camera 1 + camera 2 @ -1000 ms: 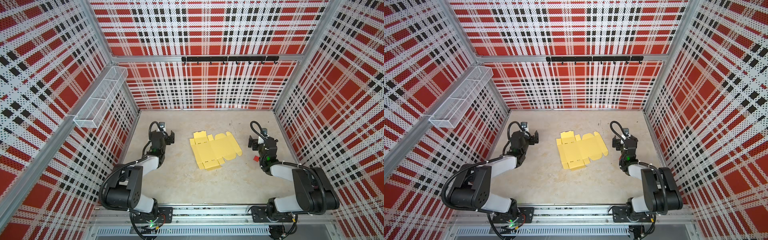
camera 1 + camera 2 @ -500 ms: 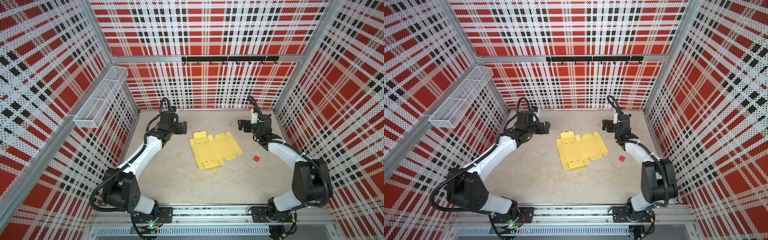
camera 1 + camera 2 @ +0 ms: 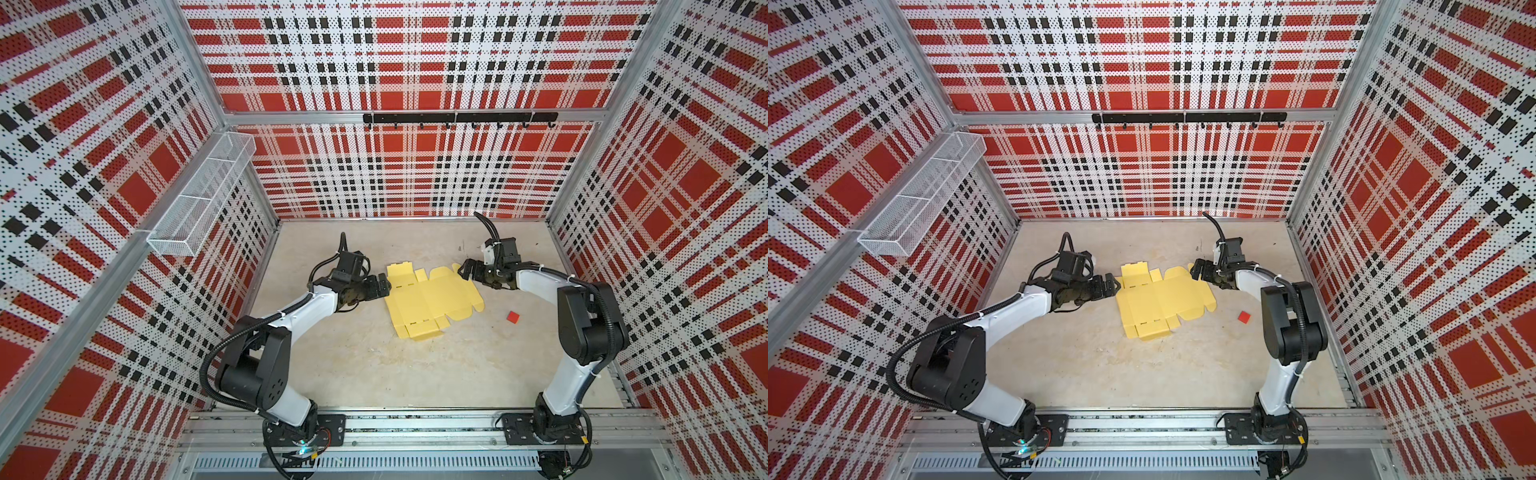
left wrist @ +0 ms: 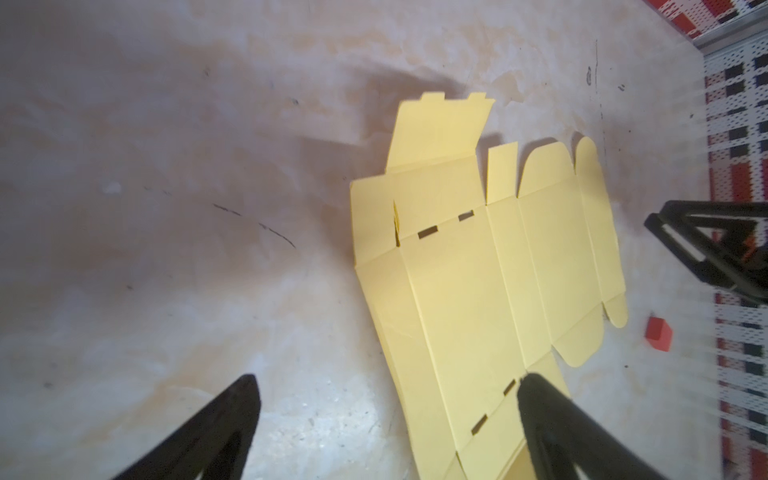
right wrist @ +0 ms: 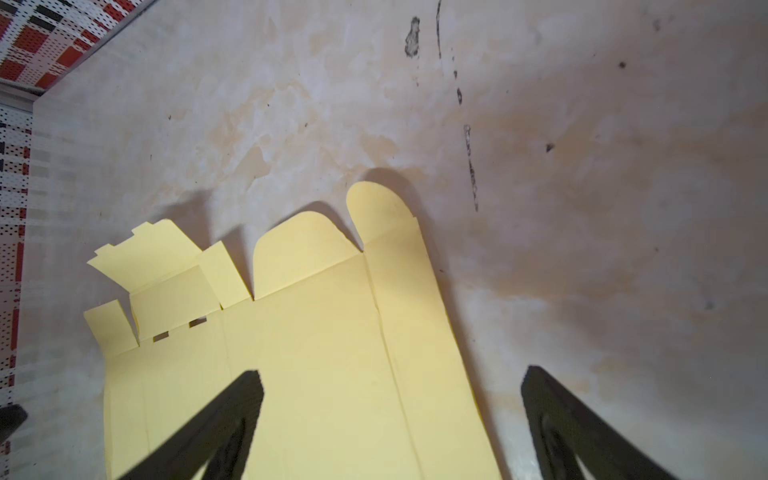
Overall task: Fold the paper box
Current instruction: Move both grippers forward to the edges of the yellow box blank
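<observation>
The paper box point(image 3: 432, 297) point(image 3: 1163, 301) lies as a flat pale yellow die-cut sheet in the middle of the table, with flaps, tabs and slots showing. My left gripper point(image 3: 384, 284) point(image 3: 1115, 284) hovers at its left edge. It is open and nothing is between its fingers. In the left wrist view one fingertip point(image 4: 536, 399) is over the paper box point(image 4: 478, 270), the other over bare table. My right gripper point(image 3: 463, 270) point(image 3: 1196, 270) is open at the sheet's far right corner. In the right wrist view it point(image 5: 390, 374) straddles the edge of the paper box point(image 5: 311, 353).
A tiny red square piece point(image 3: 513, 316) point(image 3: 1244, 317) point(image 4: 658, 337) lies on the table right of the sheet. A white wire basket point(image 3: 199, 199) hangs on the left wall. A black hook rail point(image 3: 459, 118) runs along the back wall. Plaid walls close in three sides.
Both arms have stretched out from folded poses at the sides, first toward the back, then inward to the sheet's left and right edges. Both grippers stay open. The sheet has not moved.
</observation>
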You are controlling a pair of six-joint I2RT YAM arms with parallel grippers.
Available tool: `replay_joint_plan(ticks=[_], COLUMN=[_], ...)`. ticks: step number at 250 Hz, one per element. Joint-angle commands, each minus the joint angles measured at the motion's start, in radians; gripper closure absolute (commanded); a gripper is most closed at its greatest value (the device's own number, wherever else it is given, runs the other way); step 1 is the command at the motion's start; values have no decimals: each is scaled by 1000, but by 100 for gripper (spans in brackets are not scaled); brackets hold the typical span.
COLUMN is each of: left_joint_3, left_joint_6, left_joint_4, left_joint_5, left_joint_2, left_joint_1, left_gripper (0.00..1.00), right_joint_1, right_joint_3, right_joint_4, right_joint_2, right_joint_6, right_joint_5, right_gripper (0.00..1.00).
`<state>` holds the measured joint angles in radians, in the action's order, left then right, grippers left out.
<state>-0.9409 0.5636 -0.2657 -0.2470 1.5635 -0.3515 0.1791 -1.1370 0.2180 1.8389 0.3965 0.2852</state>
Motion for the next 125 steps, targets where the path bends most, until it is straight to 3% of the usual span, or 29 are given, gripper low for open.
replay_joint_plan(ticks=[1, 125], left_joint_3=[16, -54], left_joint_6=[101, 128], left_joint_4=[109, 94], left_joint_5=[-84, -129], left_joint_2=[25, 170], left_joint_1=[-15, -18], left_gripper=[1, 0], right_joint_1=[5, 19], right_joint_3=[-26, 26], right_joint_4=[-9, -18], right_joint_2=[24, 62], right_joint_6=[20, 25], right_joint_5=[30, 77], right_gripper=[1, 5])
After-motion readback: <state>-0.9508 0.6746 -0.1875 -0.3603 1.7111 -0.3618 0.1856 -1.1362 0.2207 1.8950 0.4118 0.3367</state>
